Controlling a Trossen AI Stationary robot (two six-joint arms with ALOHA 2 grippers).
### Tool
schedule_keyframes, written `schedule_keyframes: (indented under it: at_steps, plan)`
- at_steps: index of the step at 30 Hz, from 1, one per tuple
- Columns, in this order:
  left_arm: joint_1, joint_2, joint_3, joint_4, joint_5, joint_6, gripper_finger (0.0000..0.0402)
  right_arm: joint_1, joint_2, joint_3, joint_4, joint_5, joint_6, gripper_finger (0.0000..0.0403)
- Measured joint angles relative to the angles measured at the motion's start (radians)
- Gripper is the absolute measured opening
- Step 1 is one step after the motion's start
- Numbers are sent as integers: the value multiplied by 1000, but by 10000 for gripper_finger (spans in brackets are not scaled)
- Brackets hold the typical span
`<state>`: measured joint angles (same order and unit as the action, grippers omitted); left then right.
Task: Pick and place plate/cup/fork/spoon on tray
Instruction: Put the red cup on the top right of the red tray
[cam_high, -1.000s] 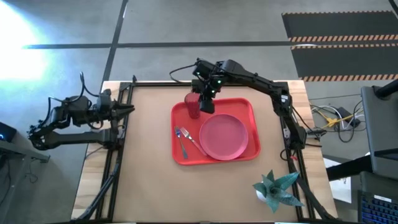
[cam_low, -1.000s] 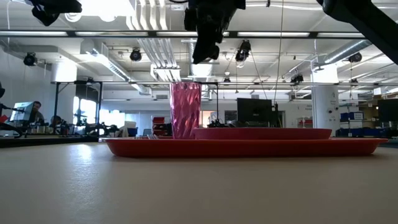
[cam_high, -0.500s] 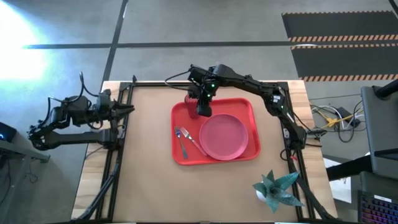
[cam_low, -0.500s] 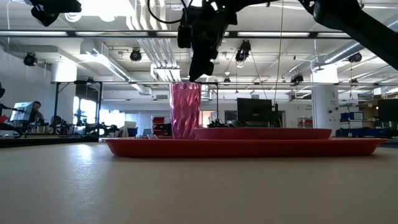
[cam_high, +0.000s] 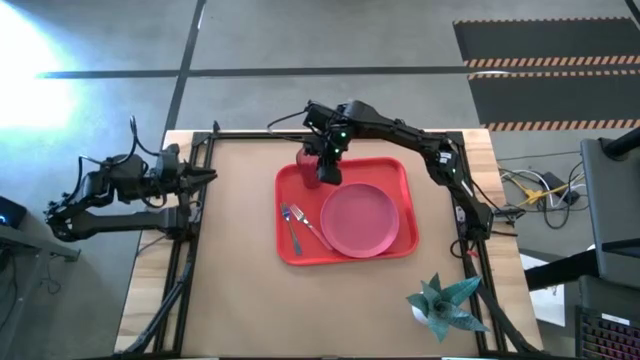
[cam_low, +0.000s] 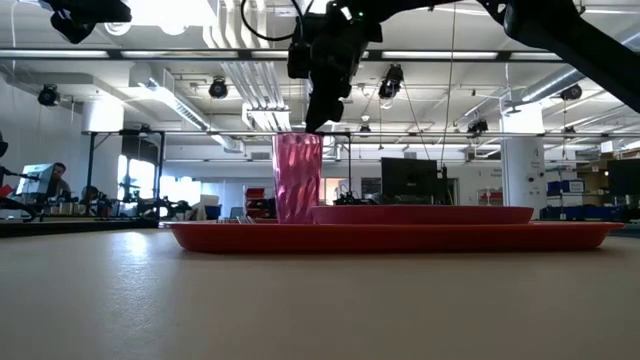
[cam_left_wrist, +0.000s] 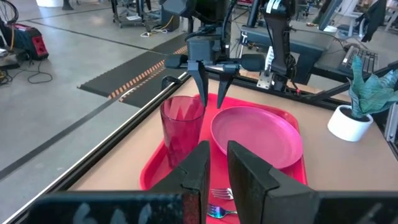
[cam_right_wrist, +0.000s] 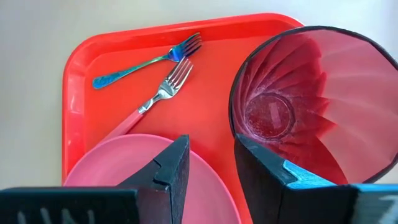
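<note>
The red tray (cam_high: 400, 245) lies on the table's middle. On it lie the pink plate (cam_high: 358, 219), the pink-handled fork (cam_right_wrist: 155, 96) and the bluish-handled fork (cam_right_wrist: 137, 67), whose head shows tines. The ribbed red cup (cam_high: 309, 168) stands upright on its base in the tray's far left corner. My right gripper (cam_right_wrist: 210, 149) is open and empty and points down. Its fingers (cam_low: 315, 122) hang just above the cup's rim (cam_left_wrist: 198, 102) on the plate's side. My left gripper (cam_left_wrist: 216, 163) waits at the table's left edge, open by a narrow gap.
A green plant in a white pot (cam_high: 445, 305) stands at the table's near right corner. Black frame rails (cam_high: 185, 250) run along the table's left and right sides. Bare brown tabletop (cam_high: 230, 300) lies left of and in front of the tray.
My right gripper has come down and a little toward the table's left, and now hangs close over the cup's rim. The cup, plate and both forks have stayed where they were.
</note>
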<state>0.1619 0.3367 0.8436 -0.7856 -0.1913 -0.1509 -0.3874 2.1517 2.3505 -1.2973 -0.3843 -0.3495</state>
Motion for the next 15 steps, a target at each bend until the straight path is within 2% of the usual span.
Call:
schedule_keyframes:
  at_steps: [15]
  plan:
    - [0,0,0,0,-1,0,38,0,-55,6,-4,1,6,118]
